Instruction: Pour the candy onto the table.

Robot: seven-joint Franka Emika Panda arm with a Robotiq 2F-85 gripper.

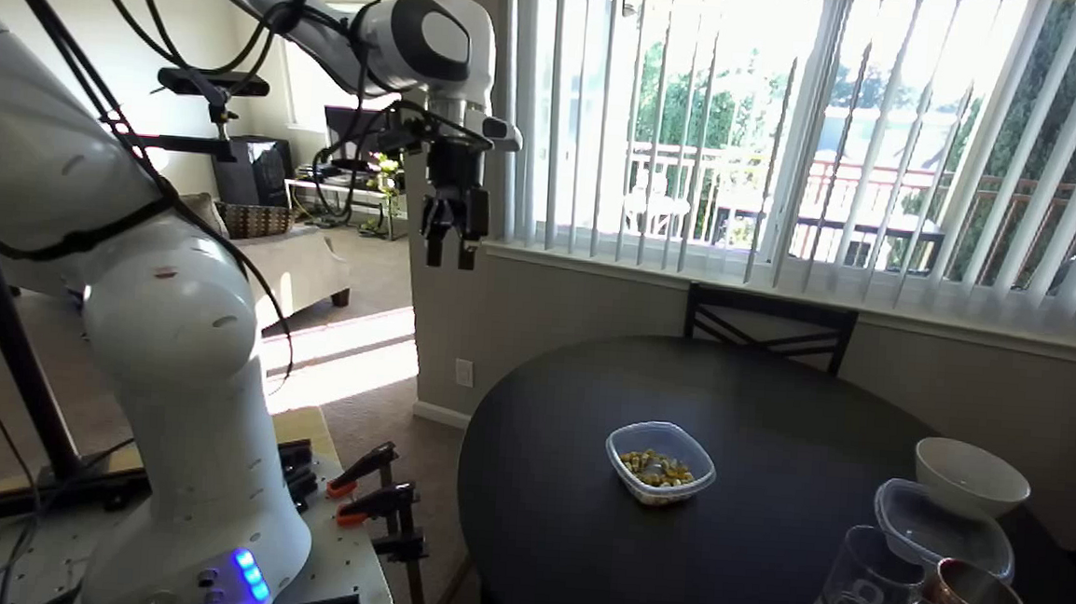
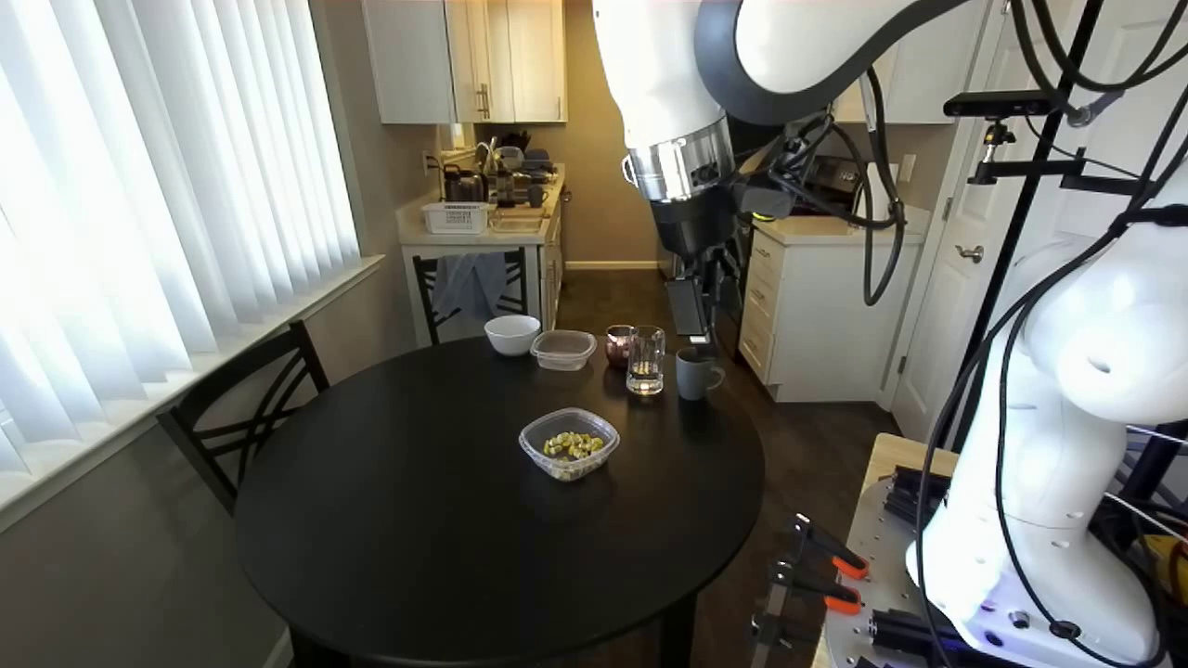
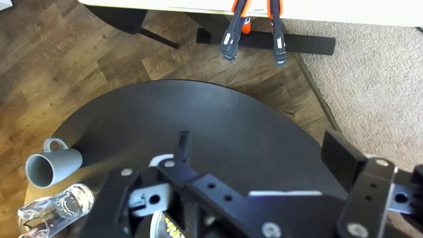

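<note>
Camera positions

In an exterior view: close by mugs (image 1: 978, 595), facing window (image 1: 795, 140) across bench (image 1: 728, 556). In an exterior view: opposite end, facing cabinets (image 2: 520, 65). Wrist view: close, steeply down past end effector (image 3: 261, 152). Bench in all three.

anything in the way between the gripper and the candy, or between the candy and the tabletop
Nothing visible stands between the open gripper and the candy: its clear plastic container shows no lid. Only that container's walls and bottom separate the candy from the round black table.
</note>
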